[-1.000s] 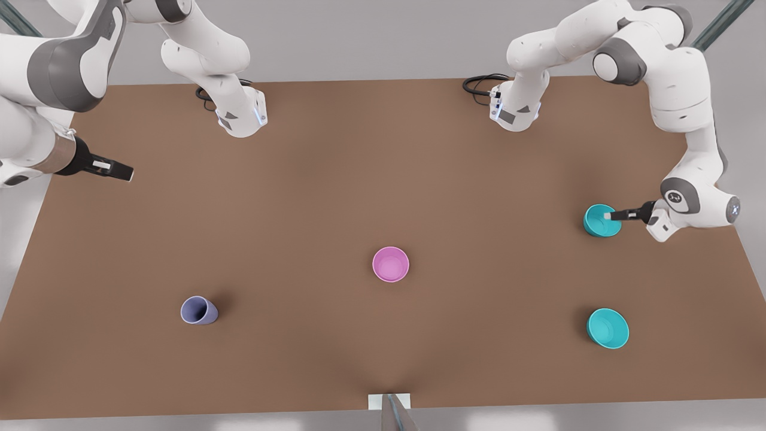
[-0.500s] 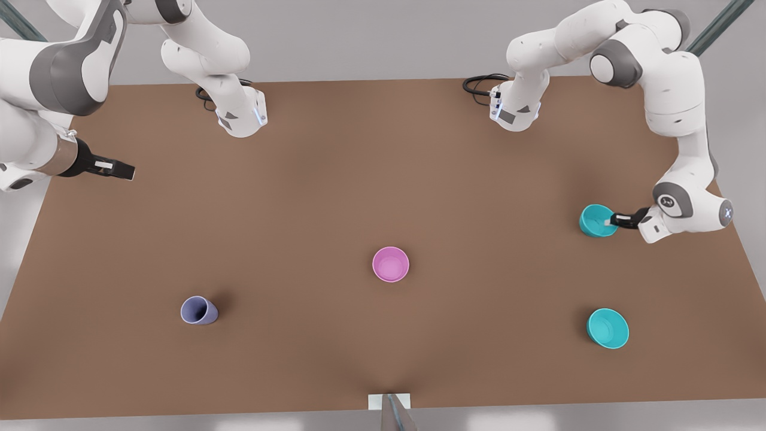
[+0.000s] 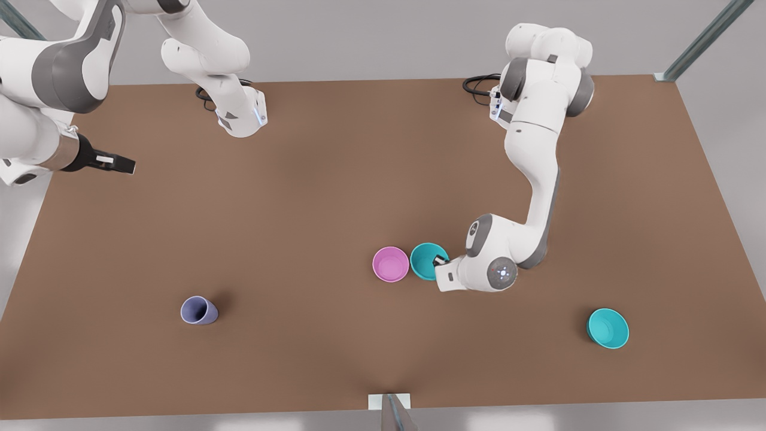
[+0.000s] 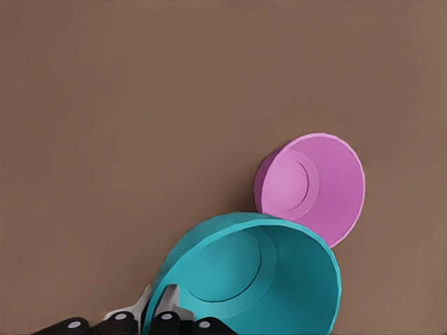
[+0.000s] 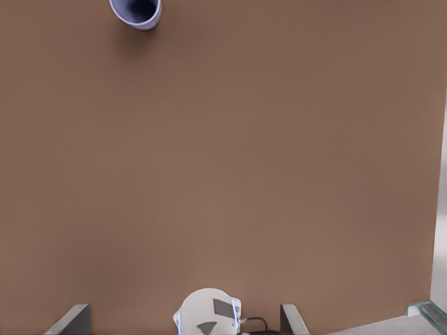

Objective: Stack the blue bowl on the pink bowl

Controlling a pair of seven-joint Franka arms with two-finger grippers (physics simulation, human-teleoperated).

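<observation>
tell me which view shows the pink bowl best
The left wrist view: the pink bowl is large, just beyond the blue bowl held in the left hand. The front view has it small at mid-table.

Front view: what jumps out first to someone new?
The left gripper, near the table's middle, is shut on the blue bowl at its rim, right beside the pink bowl, not yet stacked on it. A second turquoise bowl sits alone toward the front view's right. The right gripper waits at the front view's far left, and a lavender cup stands below it.
</observation>
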